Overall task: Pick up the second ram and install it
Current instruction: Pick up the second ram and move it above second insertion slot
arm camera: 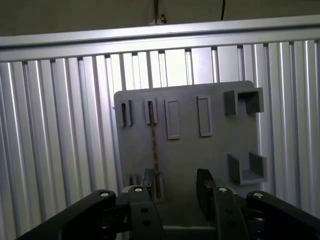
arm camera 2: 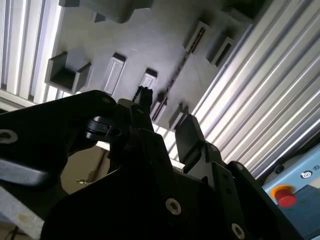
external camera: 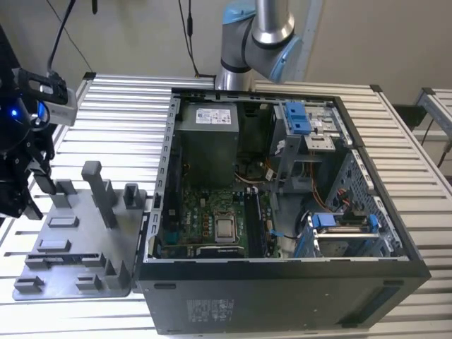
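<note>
The second ram (arm camera: pixel 154 145) is a long thin dark stick standing on edge in the grey fixture plate (arm camera: pixel 185 155), held between small slotted blocks. It appears as a dark line in the second wrist view (arm camera 2: pixel 176 72) and at the plate's near side in the exterior view (external camera: pixel 65 258). My gripper (arm camera: pixel 176 186) hovers above the plate, open, with nothing between its fingers. One finger (arm camera: pixel 148 181) sits close over the stick's near end. In the exterior view my gripper (external camera: pixel 32 198) hangs at the far left, over the plate's edge.
An open computer case (external camera: pixel 395 233) lies to the exterior view's right of the plate, with the motherboard (external camera: pixel 212 219) and power supply (external camera: pixel 206 141) exposed. Tall grey blocks (external camera: pixel 99 191) rise from the plate. Everything rests on a ribbed metal table (external camera: pixel 120 113).
</note>
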Robot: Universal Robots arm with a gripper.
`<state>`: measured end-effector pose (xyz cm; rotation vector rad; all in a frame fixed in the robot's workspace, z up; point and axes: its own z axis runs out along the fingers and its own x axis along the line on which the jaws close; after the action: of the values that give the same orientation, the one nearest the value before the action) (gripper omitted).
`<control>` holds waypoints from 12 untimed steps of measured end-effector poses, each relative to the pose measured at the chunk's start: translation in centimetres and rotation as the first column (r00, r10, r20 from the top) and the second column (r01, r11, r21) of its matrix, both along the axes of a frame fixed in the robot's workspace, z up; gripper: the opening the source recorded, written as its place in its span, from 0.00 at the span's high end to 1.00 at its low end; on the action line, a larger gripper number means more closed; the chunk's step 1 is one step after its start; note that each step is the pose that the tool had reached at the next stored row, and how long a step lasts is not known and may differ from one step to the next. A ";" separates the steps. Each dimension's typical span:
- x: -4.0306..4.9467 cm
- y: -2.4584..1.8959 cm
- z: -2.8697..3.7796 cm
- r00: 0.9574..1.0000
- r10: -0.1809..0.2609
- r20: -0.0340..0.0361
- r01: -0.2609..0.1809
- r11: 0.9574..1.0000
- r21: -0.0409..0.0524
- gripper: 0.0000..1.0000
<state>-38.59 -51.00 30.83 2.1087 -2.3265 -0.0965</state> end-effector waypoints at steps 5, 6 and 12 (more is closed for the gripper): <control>-0.24 0.00 -0.64 1.000 0.004 0.018 -0.004 1.000 0.004 0.52; -0.29 0.00 -0.76 1.000 0.005 0.021 -0.005 1.000 0.004 0.52; -0.50 -0.01 -1.44 0.999 0.010 0.032 -0.011 1.000 0.006 0.52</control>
<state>-39.09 -51.01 29.40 2.1409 -2.3353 -0.0696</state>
